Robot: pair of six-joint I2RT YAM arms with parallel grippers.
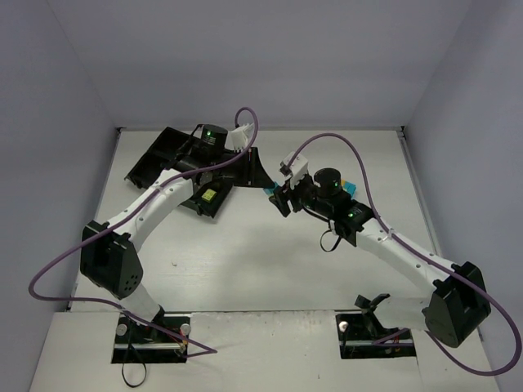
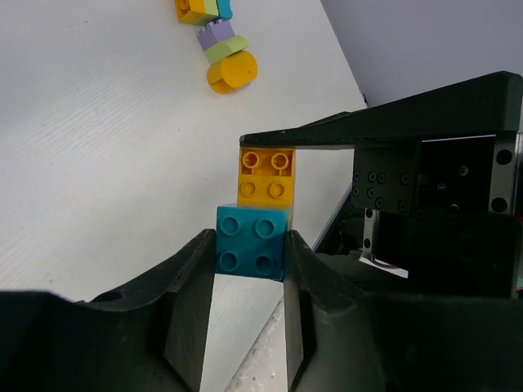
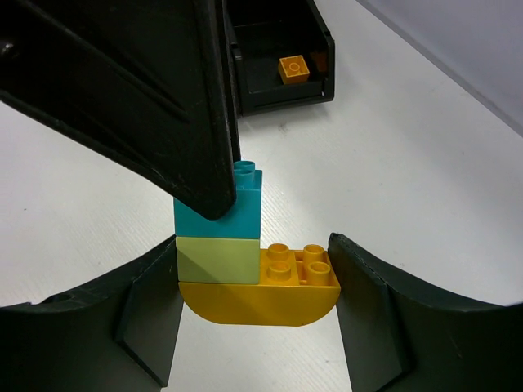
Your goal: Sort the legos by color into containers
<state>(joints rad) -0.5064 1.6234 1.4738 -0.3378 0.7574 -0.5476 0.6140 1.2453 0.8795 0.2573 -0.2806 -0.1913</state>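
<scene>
Teal plastic is what the left claw [image 2: 249,242] is closed on: its two fingers are pressed against opposite sides of the teal brick [image 2: 251,255], which is seen stud-side up from the left wrist. That brick is seated on a yellow-green brick [image 3: 216,260], and this in turn on a curved orange piece [image 3: 261,302]. The lower part is clamped by the right claw [image 3: 252,249], with one finger against the yellow-green and orange end and the other against the far orange end. The stack is held near the black tray [image 3: 325,57], over the white surface [image 3: 409,163]; it is held up in the air, not resting on that surface.

The step in hand is judged to be the splitting of the teal brick from the stack. It is best done if the right claw is kept fixed and the teal brick is tilted off at one edge rather than dragged sideways, so that the yellow-green brick is not carried away with it. An orange brick [image 3: 293,68] is already lodged in one tray compartment, and more legos [image 2: 219,45] are left loose on the surface.
</scene>
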